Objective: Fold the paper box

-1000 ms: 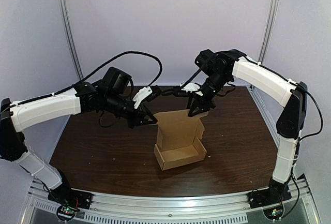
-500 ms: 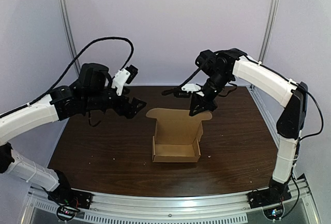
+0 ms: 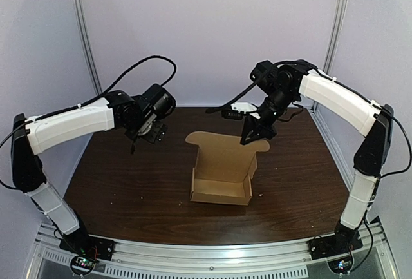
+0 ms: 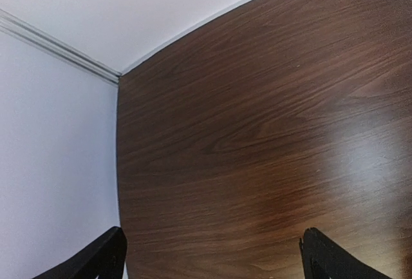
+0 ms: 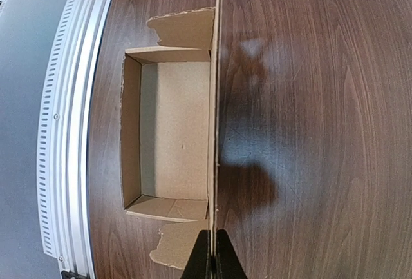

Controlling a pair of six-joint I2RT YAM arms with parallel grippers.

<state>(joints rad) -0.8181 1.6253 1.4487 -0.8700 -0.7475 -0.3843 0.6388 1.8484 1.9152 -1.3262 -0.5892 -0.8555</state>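
Cardboard box (image 3: 222,185) on the tabletop (image 3: 129,189), right claw (image 5: 212,259) angled down, pinching its upright lid (image 3: 222,149). Left claw (image 4: 212,259) hovers spread apart, well clear.

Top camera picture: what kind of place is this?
Probably a robot lab workbench: left arm and right arm bolted to a metal rail, with a paper box on a wooden table.

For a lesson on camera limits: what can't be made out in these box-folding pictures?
- Top external: the left gripper's fingers, hidden behind its own wrist.
- Left wrist: the cardboard box, outside the frame; only table shows.
- Right wrist: the lid's faces, seen edge-on; right gripper cut by the bottom edge.
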